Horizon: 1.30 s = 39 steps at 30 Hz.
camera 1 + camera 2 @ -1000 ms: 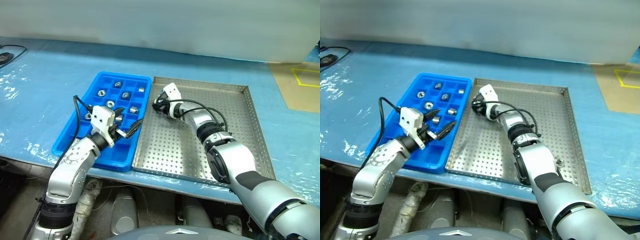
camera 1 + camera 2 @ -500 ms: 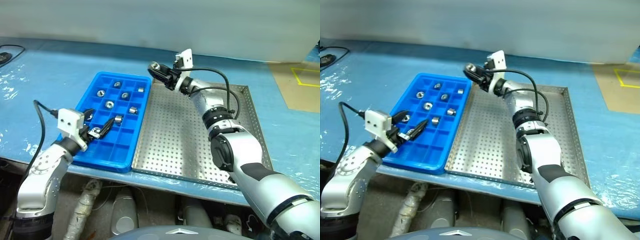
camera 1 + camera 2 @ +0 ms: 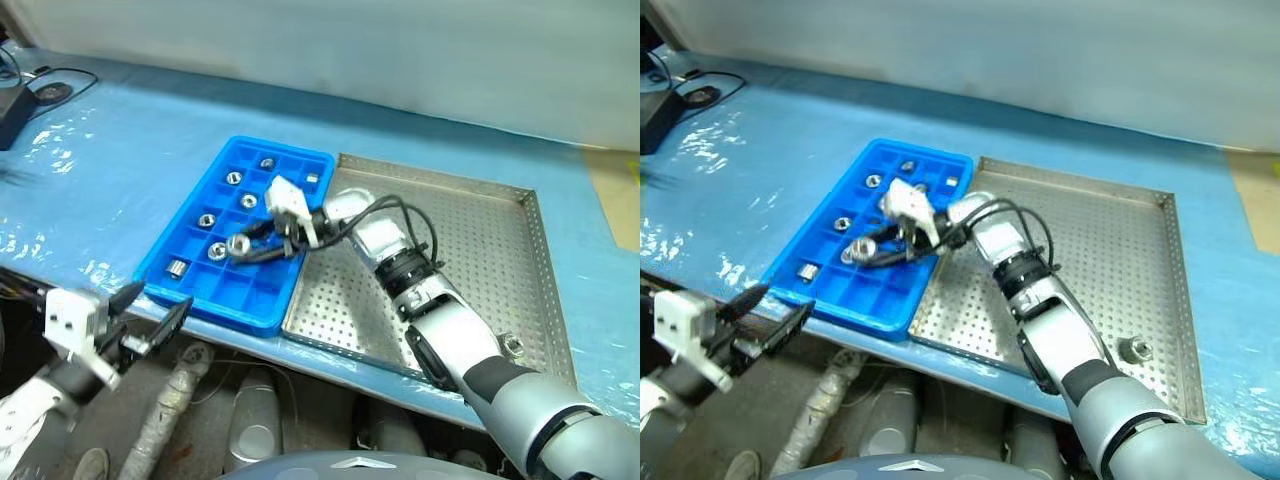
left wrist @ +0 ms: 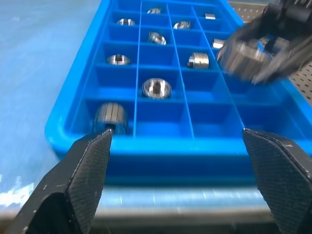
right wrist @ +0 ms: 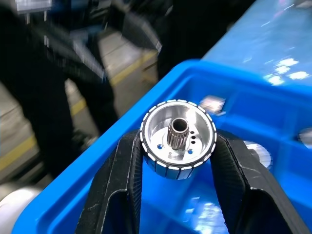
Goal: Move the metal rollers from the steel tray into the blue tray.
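The blue tray (image 3: pixel 225 290) lies left of the steel tray (image 3: pixel 470 240) and holds several metal rollers (image 4: pixel 156 87) in separate cells. My right gripper (image 3: pixel 240 247) reaches across the blue tray's near half, shut on one roller (image 5: pixel 178 139), which hangs just above the cells. Another roller (image 3: pixel 1133 350) lies in the steel tray's near right corner. My left gripper (image 3: pixel 160 302) stands open and empty, below and in front of the blue tray's near left corner, off the table edge.
Both trays rest on a table under crinkled blue plastic sheet (image 3: pixel 110 170). A black cable and a dark device (image 3: pixel 20 95) lie at the far left. A pale wall (image 3: pixel 400 50) runs along the back.
My right gripper lifted a roller from the steel tray's far left corner and swung it left over the blue tray. My left gripper drew back off the blue tray, still open. The camera turned left.
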Available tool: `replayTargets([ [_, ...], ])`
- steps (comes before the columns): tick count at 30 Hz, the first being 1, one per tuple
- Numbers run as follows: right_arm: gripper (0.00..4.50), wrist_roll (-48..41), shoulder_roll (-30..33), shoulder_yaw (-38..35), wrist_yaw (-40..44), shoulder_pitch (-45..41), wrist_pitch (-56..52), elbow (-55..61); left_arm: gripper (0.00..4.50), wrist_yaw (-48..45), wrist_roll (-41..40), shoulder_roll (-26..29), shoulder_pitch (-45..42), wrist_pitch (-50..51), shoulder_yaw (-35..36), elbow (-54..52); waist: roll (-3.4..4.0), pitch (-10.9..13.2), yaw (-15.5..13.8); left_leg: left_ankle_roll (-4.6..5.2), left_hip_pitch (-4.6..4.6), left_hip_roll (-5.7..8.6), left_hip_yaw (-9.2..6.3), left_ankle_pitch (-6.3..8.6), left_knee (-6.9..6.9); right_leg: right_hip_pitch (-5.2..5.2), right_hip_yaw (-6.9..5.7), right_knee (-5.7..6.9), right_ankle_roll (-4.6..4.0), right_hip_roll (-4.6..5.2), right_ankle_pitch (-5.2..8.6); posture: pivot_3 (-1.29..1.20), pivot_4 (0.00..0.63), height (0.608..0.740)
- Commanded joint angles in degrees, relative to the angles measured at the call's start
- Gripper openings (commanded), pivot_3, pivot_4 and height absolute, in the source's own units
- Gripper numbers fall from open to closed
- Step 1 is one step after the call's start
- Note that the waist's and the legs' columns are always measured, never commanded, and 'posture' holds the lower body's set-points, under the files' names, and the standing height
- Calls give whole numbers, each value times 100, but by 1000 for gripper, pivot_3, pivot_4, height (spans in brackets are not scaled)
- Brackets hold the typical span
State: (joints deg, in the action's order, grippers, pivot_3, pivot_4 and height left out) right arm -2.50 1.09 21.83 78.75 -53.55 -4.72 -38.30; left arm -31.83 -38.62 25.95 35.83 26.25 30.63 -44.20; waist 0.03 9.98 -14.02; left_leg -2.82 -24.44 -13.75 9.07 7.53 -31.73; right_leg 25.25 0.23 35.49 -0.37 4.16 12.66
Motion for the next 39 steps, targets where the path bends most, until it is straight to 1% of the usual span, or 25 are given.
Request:
replayTargets([
  [1,1616,207,-84,374,57,47,302,370,4500,29,-71,-53,217,-138,45,-468,1,1,-123,0,5,1,0,0,13,1,1,0,0,0,0,559,150,740],
  [5,1616,553,-190,632,-318,91,632,153,4500,124,82,-113,259,-180,-165,-515,3,1,-310,-2,47,9,-3,-1,65,-8,7,-2,-1,0,1,572,150,740],
  [7,1616,650,-241,628,-551,60,738,-7,4500,173,166,-124,227,-204,-301,-508,3,1,-338,-3,58,10,-11,-1,74,-12,11,-4,-2,-1,2,566,150,740],
  [9,2366,697,-238,590,-712,2,810,-145,4500,207,230,-118,142,-220,-422,-473,3,0,-364,-4,64,13,-30,-2,75,-14,18,-5,-2,-1,2,564,150,740],
  [10,2625,706,-233,580,-746,-18,837,-193,4500,219,254,-115,112,-228,-463,-456,4,0,-382,-7,64,15,-33,-4,74,-14,22,-6,-2,-1,2,555,150,740],
  [15,4302,817,-9,487,-1062,-171,1017,-560,4500,166,376,25,-330,-189,-797,-203,12,-6,-401,-19,72,17,-30,-11,74,-18,29,-9,-1,-4,2,504,150,740],
  [16,4481,791,40,452,-1062,-175,1031,-571,4500,142,385,65,-447,-170,-859,-137,17,-8,-403,-19,73,17,-29,-12,74,-19,28,-9,-1,-5,2,487,150,740],
  [19,4481,545,110,233,-1002,-163,862,-478,4500,75,402,190,-792,-133,-1069,53,18,-10,-398,-20,76,18,-16,-12,72,-26,27,-8,-1,-5,1,459,150,740],
  [23,4481,19,185,-362,-1073,-229,376,-259,4500,-15,457,288,-1516,-70,-1572,420,17,-9,-327,-30,74,16,-7,-19,59,-23,27,7,-2,-10,-1,363,150,740],
  [25,4481,-80,315,-570,-1135,-215,217,-144,4500,-88,505,303,-1863,-55,-1849,641,17,-10,-220,-40,74,6,-8,-26,51,-23,26,15,-10,-22,-5,313,150,740],
  [27,4481,-77,503,-713,-1264,-158,138,-49,4500,-185,592,295,-2218,-72,-2130,921,17,-11,-109,-48,73,5,-9,-31,41,-21,26,21,-34,-27,-19,261,150,740],
  [31,4481,-89,910,-942,-1541,65,-101,273,4500,-445,745,269,-2943,-128,-2621,1519,13,-13,160,-55,67,5,-9,-37,21,-25,22,25,-43,-26,-25,149,150,740],
  [39,4481,-125,1484,-1287,-2146,785,-756,1424,4500,-1085,1107,198,-4263,-435,-3223,2839,10,-15,775,-80,60,3,-10,-54,-6,-24,7,33,-47,-31,-30,-27,150,740],
])
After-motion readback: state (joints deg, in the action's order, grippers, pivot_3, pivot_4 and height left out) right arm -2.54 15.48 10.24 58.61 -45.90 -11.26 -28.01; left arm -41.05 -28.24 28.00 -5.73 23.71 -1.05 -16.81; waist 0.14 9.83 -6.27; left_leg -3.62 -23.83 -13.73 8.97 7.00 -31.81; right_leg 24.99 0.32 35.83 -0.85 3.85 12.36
